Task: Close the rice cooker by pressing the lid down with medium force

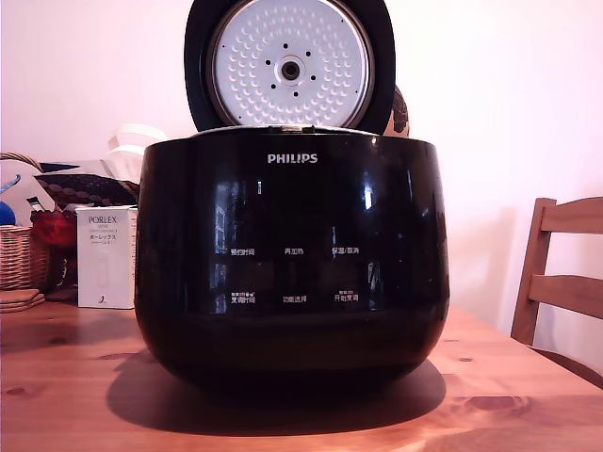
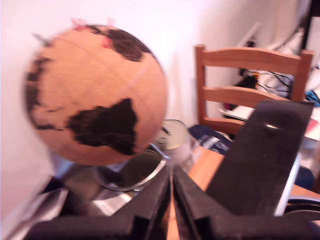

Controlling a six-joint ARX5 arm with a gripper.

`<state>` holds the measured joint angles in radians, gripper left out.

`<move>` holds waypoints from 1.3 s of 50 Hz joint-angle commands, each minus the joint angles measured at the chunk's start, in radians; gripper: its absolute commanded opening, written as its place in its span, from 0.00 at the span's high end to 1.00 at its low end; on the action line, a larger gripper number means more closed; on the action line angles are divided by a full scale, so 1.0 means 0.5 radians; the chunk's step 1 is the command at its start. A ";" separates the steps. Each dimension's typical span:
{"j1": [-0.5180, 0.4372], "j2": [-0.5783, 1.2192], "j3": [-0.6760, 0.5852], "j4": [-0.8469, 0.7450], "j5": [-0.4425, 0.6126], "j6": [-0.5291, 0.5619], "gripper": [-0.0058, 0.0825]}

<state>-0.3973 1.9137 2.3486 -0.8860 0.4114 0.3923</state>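
lid (image 1: 289, 64) upright, inner plate facing front; air before it open | cooker (image 1: 290, 254) fills table centre | box (image 1: 106, 256), basket (image 1: 19, 254) crowd exterior view's left | chair (image 1: 561, 273) right | globe (image 2: 95, 95) just ahead of gripper (image 2: 171, 192)

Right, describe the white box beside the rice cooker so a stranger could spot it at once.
Start at the big black rice cooker on the wooden table. On the exterior view's left, next to it, stands a small upright white box. Unlike the wicker basket further left, it is plain white card with "PORLEX" printed near the top.
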 commanded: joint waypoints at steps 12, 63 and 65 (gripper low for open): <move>-0.018 0.048 0.021 -0.063 0.000 0.018 0.96; -0.252 0.035 0.021 -0.605 0.057 0.068 0.96; -0.265 0.034 0.021 -0.630 0.062 0.068 0.96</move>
<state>-0.5198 1.9221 2.3638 -1.1881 0.4343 0.4236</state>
